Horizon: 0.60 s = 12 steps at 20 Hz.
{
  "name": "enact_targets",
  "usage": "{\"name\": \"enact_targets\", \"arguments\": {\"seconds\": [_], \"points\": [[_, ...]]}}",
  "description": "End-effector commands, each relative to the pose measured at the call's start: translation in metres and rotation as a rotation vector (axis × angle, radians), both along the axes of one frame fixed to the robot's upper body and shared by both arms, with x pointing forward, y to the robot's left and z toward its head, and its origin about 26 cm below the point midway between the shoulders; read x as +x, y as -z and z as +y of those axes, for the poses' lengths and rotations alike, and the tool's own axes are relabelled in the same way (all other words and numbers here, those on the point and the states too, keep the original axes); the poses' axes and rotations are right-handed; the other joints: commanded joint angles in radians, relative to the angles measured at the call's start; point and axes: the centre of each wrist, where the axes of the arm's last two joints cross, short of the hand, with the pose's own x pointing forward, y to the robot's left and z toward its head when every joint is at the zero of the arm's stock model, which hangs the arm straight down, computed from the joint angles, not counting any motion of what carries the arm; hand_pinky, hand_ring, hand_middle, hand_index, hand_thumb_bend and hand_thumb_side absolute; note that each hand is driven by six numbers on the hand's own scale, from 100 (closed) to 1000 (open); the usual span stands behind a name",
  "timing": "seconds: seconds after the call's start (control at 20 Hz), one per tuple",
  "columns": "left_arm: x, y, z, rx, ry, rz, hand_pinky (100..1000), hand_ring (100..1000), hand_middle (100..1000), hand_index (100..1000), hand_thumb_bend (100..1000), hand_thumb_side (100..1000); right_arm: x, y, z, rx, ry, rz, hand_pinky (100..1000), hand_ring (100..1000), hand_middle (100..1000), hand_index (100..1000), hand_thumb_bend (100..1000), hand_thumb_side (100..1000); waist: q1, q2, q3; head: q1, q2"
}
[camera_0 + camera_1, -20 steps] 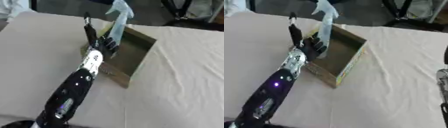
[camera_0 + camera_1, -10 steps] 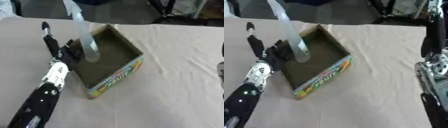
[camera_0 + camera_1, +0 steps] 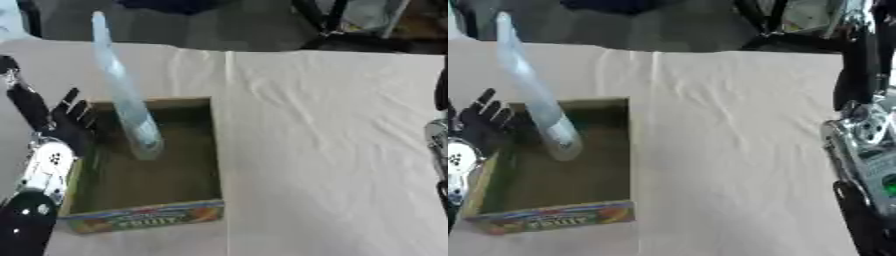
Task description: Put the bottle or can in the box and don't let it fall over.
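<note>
Left eye view: tall translucent plastic bottle point(image 3: 122, 100) upright in cardboard box point(image 3: 144, 220); left robot hand point(image 3: 66, 125) beside it, fingers curled

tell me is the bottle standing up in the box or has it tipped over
Standing, slightly tilted. The bottle has its base on the floor of the box, top leaning toward the far left. The left hand is beside it, fingers curled.

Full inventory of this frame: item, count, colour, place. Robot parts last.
bottle: 1, clear pale blue, tall, base inside the box near its left wall, leaning
box: 1, open-top cardboard, olive inside, colourful printed front, left half of table
tablecloth: 1, cream, wrinkled, covers the table
left hand: 1, black, fingers curled, at the box's left wall beside the bottle
right arm: 1, silver and black, right edge; its hand partly visible
</note>
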Motion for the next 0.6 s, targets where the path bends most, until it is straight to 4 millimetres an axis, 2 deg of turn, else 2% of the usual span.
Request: {"name": "enact_targets", "arguments": {"seconds": [0.05, 0.4, 0.6], "points": [[-0.004, -0.017, 0.009, 0.021, 0.009, -0.052, 100, 100, 100, 962, 737, 1000, -0.003, -0.010, -0.004, -0.025, 0.015, -0.036, 1000, 966, 973, 871, 156, 557, 0.002, -0.018, 0.002, 0.002, 0.005], [-0.017, -0.041, 0.008, 0.049, 0.054, -0.168, 100, 100, 100, 954, 733, 1000, -0.004, -0.009, -0.005, -0.025, 0.021, -0.033, 1000, 966, 974, 871, 154, 559, 0.000, -0.015, 0.002, 0.010, 0.007], [-0.025, -0.058, 0.013, 0.037, 0.019, -0.247, 100, 100, 100, 953, 738, 1000, -0.004, -0.009, -0.005, -0.025, 0.020, -0.034, 1000, 966, 973, 871, 155, 557, 0.000, -0.017, 0.003, 0.011, 0.007]]}}
